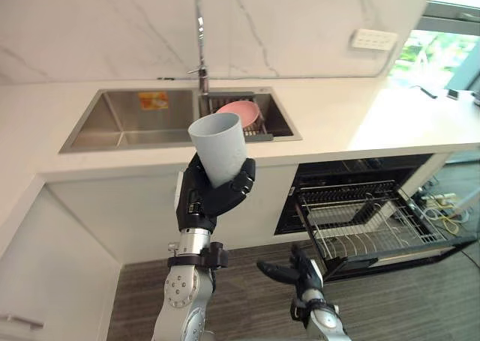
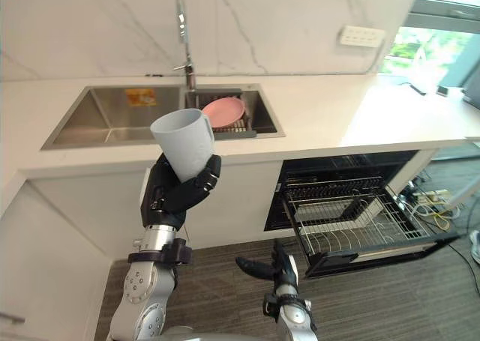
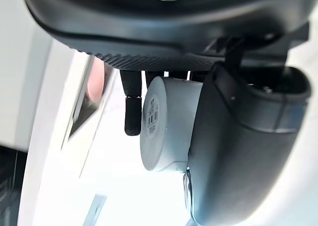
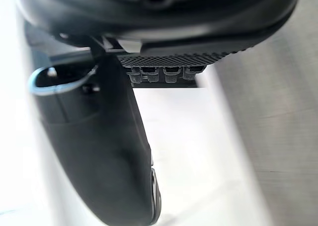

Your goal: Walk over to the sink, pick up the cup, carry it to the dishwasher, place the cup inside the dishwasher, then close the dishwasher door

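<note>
left robot hand (image 1: pixel 212 197) is raised in front of the desk (image 1: pixel 337 124), fingers and thumb curled round the lower part of the cup (image 1: pixel 220 148). cup is pale grey-blue, tilted, mouth up and facing the head cam, clear of the desk edge and not touching anything but the hand. in the left wrist view the cup's base (image 3: pixel 166 124) w/ a small sticker sits between the thumb (image 3: pixel 243 141) and the fingers (image 3: pixel 131 114).

right robot hand (image 1: pixel 291 270) hangs low over the wood-look floor (image 1: pixel 405 303), fingers fairly straight and relaxed, pointing forward, holding nothing. it's just beside the front corner of the dishwasher door (image 1: pixel 397 260).

dishwasher is under the desk on the robot's right: door dropped flat, wire rack (image 1: pixel 375 217) pulled out over it.

sink (image 1: pixel 127 124) is a twin-basin steel one behind the cup, faucet (image 1: pixel 200 49) between the basins. pink plate (image 1: pixel 241 112) leans in the right basin.
</note>
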### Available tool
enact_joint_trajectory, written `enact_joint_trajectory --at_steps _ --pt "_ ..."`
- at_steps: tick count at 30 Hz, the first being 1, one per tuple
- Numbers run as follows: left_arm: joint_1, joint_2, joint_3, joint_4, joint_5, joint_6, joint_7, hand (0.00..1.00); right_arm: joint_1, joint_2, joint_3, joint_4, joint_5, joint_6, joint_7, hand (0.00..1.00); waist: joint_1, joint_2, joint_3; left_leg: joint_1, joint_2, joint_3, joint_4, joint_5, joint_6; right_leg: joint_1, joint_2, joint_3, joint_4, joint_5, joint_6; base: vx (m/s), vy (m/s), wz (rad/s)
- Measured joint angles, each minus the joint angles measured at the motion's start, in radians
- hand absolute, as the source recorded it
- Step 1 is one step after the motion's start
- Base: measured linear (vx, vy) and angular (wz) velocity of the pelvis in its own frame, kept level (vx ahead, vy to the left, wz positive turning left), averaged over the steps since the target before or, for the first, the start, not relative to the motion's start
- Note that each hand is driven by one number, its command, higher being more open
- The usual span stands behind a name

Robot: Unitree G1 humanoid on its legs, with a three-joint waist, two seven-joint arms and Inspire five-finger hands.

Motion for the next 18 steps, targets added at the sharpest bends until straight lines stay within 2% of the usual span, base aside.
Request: enact_joint_trajectory --at_steps 3,5,6,7,8,9,10,12,14,16,17,18 --pt "-0.014 0.004 -0.046 -0.001 0.043 0.000 0.000 0.00 -0.009 0.001 0.001 -0.136 -0.066 -0.033 -0.022 1.00 -0.004 -0.014 0.003 0.065 -0.001 0.065 -0.052 -0.005 0.008 -0.057 -0.028 -0.093 0.109 0.018 0.029 0.02 0.091 -0.66" --pt "-0.022 0.004 -0.052 -0.001 0.056 -0.001 0.001 0.00 -0.011 0.001 0.001 -0.179 -0.089 -0.045 -0.034 1.00 -0.015 -0.024 0.005 0.090 0.006 0.092 -0.075 -0.007 0.009 -0.066 -0.040 -0.151 0.118 0.021 0.030 -0.03 0.004 -0.56" --pt "-0.026 0.005 -0.049 -0.001 0.056 -0.003 0.009 0.00 -0.012 0.001 -0.001 -0.185 -0.111 -0.052 -0.042 1.00 -0.025 -0.019 0.007 0.094 0.022 0.107 -0.081 -0.007 0.009 -0.076 -0.043 -0.198 0.115 0.024 0.029 -0.03 -0.053 -0.54" --pt "-0.030 0.005 -0.037 0.000 0.056 -0.010 0.016 0.00 -0.017 0.000 0.001 -0.184 -0.118 -0.052 -0.044 1.00 -0.032 -0.019 0.007 0.093 0.040 0.129 -0.082 -0.007 0.009 -0.091 -0.048 -0.262 0.090 -0.005 -0.009 -0.02 -0.065 -0.59" --pt "-0.031 0.005 -0.027 0.002 0.056 -0.014 0.018 0.00 -0.021 0.000 0.003 -0.183 -0.120 -0.052 -0.044 1.00 -0.033 -0.019 0.007 0.092 0.049 0.143 -0.082 -0.007 0.009 -0.103 -0.051 -0.297 0.066 -0.011 -0.022 -0.01 -0.085 -0.66" --pt "-0.036 0.010 -0.004 0.006 0.056 -0.020 0.022 0.00 -0.028 0.001 0.004 -0.183 -0.125 -0.052 -0.045 1.00 -0.038 -0.026 0.009 0.089 0.053 0.160 -0.069 -0.008 0.007 -0.119 -0.060 -0.383 -0.026 0.045 -0.045 0.03 -0.112 -0.53" --pt "-0.051 0.015 0.008 0.029 0.056 -0.023 0.027 0.00 -0.036 -0.007 -0.002 -0.180 -0.141 -0.052 -0.051 1.00 -0.056 -0.017 0.018 0.085 0.060 0.124 -0.056 -0.016 -0.005 -0.105 -0.043 -0.411 -0.065 0.064 -0.046 0.04 -0.118 -0.39" --pt "-0.060 0.016 0.014 0.052 0.056 -0.021 0.029 0.00 -0.037 -0.036 -0.006 -0.182 -0.151 -0.052 -0.061 1.00 -0.070 0.010 0.027 0.085 0.074 0.088 -0.080 -0.009 -0.017 -0.085 -0.010 -0.410 -0.123 0.092 -0.062 0.05 -0.089 -0.21" --pt "-0.060 0.016 0.016 0.053 0.057 -0.020 0.029 0.00 -0.026 -0.053 -0.021 -0.196 -0.159 -0.051 -0.063 1.00 -0.084 0.014 0.031 0.098 0.079 0.085 -0.117 0.005 -0.031 -0.079 0.011 -0.401 -0.157 0.106 -0.072 0.06 -0.086 -0.25" --pt "-0.060 0.015 0.015 0.053 0.069 -0.020 0.029 0.00 0.007 -0.055 -0.048 -0.242 -0.159 -0.051 -0.067 1.00 -0.094 0.025 0.037 0.121 0.095 0.082 -0.134 0.008 -0.032 -0.044 0.038 -0.400 -0.207 0.123 -0.078 0.06 -0.093 -0.15" --pt "-0.060 0.015 0.015 0.052 0.075 -0.020 0.029 0.00 0.035 -0.057 -0.060 -0.289 -0.159 -0.050 -0.074 1.00 -0.100 0.036 0.042 0.139 0.117 0.085 -0.136 0.006 -0.036 -0.019 0.061 -0.400 -0.238 0.127 -0.079 0.05 -0.067 -0.14" --pt "-0.059 0.014 0.019 0.045 0.075 -0.020 0.029 0.00 0.063 -0.056 -0.059 -0.355 -0.159 -0.050 -0.082 1.00 -0.101 0.048 0.050 0.152 0.139 0.091 -0.110 -0.003 -0.055 0.012 0.077 -0.395 -0.269 0.128 -0.084 0.06 -0.051 -0.26"
